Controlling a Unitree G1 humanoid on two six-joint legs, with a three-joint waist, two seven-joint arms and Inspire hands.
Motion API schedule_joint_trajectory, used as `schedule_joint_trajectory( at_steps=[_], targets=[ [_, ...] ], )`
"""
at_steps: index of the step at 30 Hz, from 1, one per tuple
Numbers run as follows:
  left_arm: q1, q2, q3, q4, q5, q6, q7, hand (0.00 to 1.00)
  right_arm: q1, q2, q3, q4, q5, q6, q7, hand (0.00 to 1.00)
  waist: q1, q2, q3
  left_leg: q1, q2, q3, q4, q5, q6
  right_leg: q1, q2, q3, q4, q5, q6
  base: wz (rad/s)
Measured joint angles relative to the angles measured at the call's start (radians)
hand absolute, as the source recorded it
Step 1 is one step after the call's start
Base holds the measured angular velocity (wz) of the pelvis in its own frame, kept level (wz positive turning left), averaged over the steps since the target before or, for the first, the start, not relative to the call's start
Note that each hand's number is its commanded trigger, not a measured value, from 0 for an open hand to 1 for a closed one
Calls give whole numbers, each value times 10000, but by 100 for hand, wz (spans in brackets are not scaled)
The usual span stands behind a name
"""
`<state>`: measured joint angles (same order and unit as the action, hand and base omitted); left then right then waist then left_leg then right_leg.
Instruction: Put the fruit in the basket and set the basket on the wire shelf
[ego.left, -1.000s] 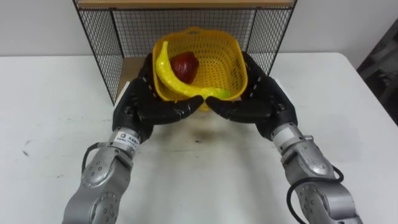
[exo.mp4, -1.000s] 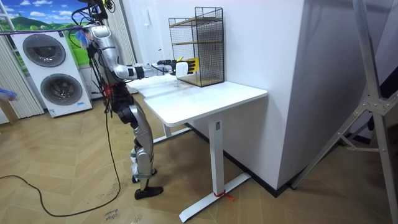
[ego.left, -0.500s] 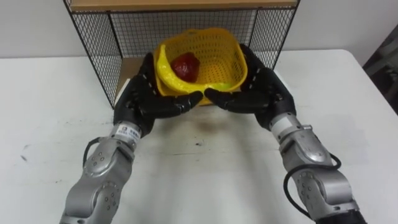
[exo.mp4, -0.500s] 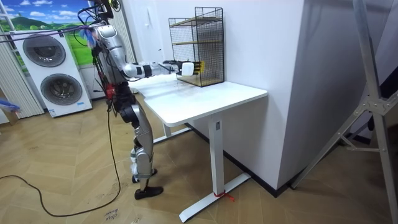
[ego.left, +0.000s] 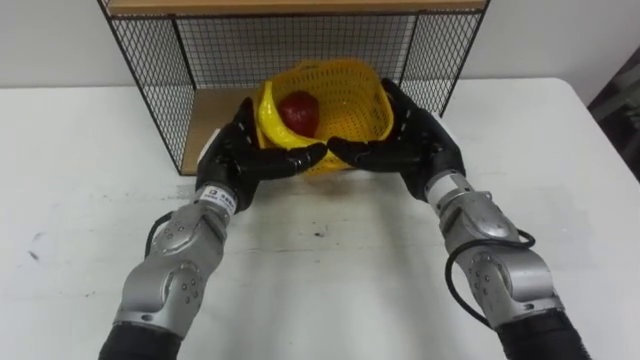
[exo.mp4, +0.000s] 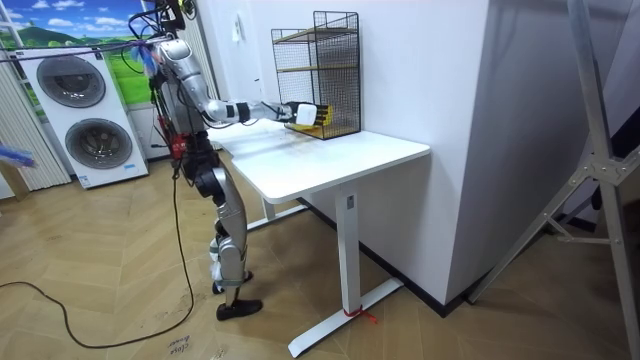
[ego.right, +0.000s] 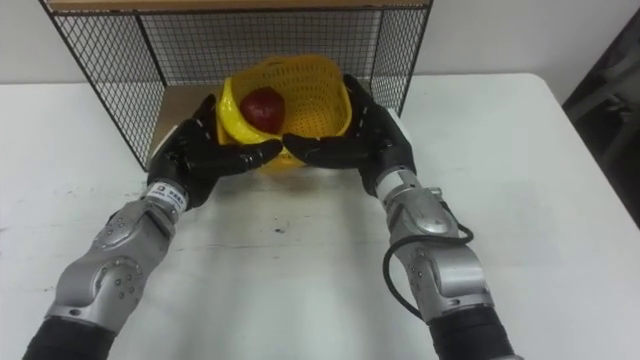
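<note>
A yellow plastic basket (ego.left: 340, 100) sits between my two hands at the mouth of the black wire shelf (ego.left: 150, 90), partly inside its lower compartment over the wooden base board (ego.left: 212, 115). A red apple (ego.left: 298, 108) lies in the basket, and a yellow banana (ego.left: 266, 120) runs along its left inner wall. My left hand (ego.left: 238, 160) presses the basket's left side and my right hand (ego.left: 412, 150) its right side. Both have fingers stretched up the walls, and the thumbs nearly meet in front. In the room view I stand at the table's long side with both arms reaching to the basket (exo.mp4: 308, 115).
The shelf stands at the back of a white table (ego.left: 320, 260), against the wall. A wooden top board (ego.left: 290, 6) caps the compartment, and mesh walls close in on both sides of the basket. Washing machines (exo.mp4: 70, 110) stand behind me.
Both arms have stretched forward and carried the basket farther from me, from in front of the shelf into its lower opening. In the room view my upper body has leaned toward the shelf.
</note>
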<state>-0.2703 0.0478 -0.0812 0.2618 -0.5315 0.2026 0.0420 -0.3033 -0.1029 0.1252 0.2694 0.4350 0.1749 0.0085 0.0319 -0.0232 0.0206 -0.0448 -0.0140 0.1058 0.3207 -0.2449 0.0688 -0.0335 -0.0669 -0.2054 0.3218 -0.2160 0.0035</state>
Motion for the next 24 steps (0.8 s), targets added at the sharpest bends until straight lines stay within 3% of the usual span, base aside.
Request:
schedule_joint_trajectory(
  at_steps=[8,13,24],
  targets=[
    [-489,-163,-21,897,5,17,474,0,-698,243,-99,1232,127,267,-179,0,-92,20,6,226,-3,-37,66,1,2,370,37,7,-175,25,-3,1],
    [-568,-204,-7,1229,-3,-130,643,0,-886,384,-100,1957,637,267,-212,0,-260,206,105,349,0,-108,53,9,17,591,63,-61,-345,137,28,4],
    [-596,-208,-9,1710,-44,-189,640,0,-885,471,-74,2413,1176,225,-205,0,-275,472,11,660,4,-102,-28,9,17,849,80,-21,-354,139,24,0]
  ],
)
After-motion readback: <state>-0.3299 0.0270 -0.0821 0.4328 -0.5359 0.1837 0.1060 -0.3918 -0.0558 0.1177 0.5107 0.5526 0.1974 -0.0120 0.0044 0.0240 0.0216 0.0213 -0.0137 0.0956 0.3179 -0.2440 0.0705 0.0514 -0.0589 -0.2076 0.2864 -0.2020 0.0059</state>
